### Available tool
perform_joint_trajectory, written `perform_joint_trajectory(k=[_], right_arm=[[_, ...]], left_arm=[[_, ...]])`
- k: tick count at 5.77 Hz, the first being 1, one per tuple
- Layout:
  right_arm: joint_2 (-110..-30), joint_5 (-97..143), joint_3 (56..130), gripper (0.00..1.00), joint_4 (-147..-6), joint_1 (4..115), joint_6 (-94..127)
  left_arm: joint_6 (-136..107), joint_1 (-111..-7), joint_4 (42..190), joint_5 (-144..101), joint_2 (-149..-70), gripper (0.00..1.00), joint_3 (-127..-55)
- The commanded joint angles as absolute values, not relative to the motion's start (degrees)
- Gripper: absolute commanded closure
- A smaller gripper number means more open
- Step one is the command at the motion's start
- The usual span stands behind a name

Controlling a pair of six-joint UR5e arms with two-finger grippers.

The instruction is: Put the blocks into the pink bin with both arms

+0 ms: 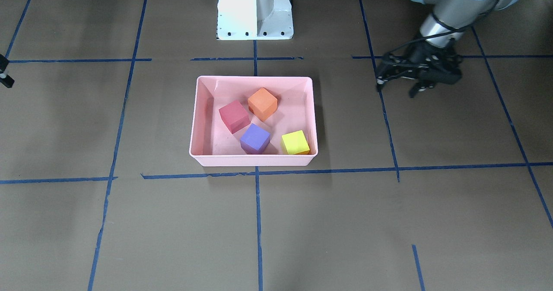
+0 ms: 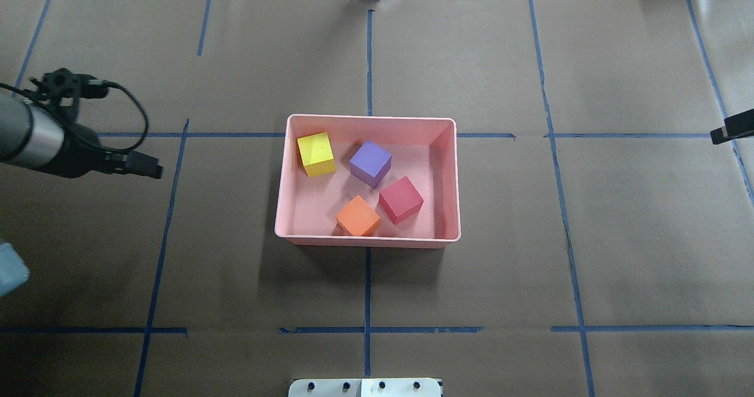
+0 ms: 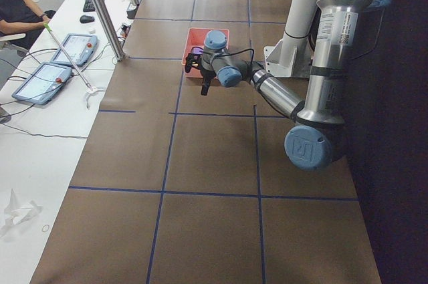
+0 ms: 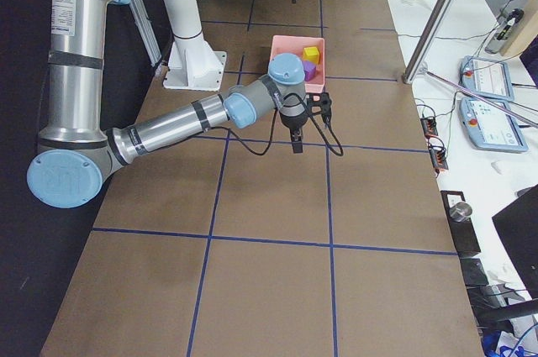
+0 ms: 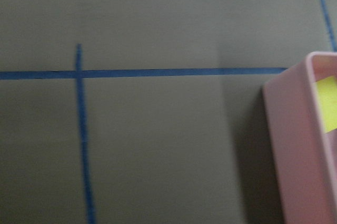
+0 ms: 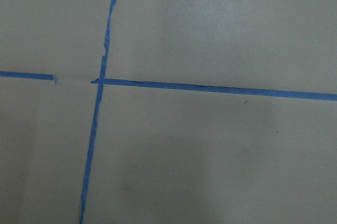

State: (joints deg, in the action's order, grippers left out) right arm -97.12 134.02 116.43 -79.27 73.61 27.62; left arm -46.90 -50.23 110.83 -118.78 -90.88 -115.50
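All four blocks sit inside the pink bin (image 2: 370, 118). The yellow-green block (image 2: 316, 154) is in the bin's far corner on the robot's left. The purple block (image 2: 370, 164) is near the bin's middle, the red block (image 2: 401, 199) just beside it toward the robot's right, and the orange block (image 2: 357, 215) is against the bin's near wall. Red, purple and orange are bunched close; can't tell if they touch. The yellow-green one is apart from them. The left gripper (image 2: 147, 168) is out over the brown paper table (image 2: 235, 279), well apart from the bin on the robot's left side, touching no block and carrying nothing visible. The fingers read as one dark bar with cables, so can't tell whether the jaws are spread or pressed together. The left wrist view shows no fingers, only the bin's corner with a slice of the yellow-green block, and blue tape lines (image 5: 81, 145). The right gripper (image 2: 731, 133) is well apart from the bin on the opposite side, cut off by the frame edge, so its jaw spread can't be told; nothing visible is held. The right wrist view shows bare table and tape only.
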Motion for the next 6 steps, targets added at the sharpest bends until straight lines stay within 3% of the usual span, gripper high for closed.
perform_joint_trajectory(k=[1,3,4,5,6], right_arm=[[-100.3,134.7,111.4,0.0,-79.3,77.3,16.0],[-100.1,133.9,106.0,0.0,-82.1,83.7,5.0],[-99.8,133.6,106.0,0.0,-88.1,85.2,-0.5],[-100.4,134.6,105.8,0.0,-92.4,86.8,-7.6],[-101.8,134.8,106.0,0.0,-93.5,88.6,-11.3]], left_arm=[[-20.2,-65.1,105.4,-124.7,-83.9,0.0,-112.4],[5.6,-80.8,84.7,-127.8,-83.8,0.0,-111.5],[13.4,-87.0,80.6,-131.4,-83.7,0.0,-109.3],[22.1,-93.0,80.3,-134.4,-84.0,0.0,-102.4],[22.3,-94.5,80.1,-134.4,-83.9,0.0,-101.2]])
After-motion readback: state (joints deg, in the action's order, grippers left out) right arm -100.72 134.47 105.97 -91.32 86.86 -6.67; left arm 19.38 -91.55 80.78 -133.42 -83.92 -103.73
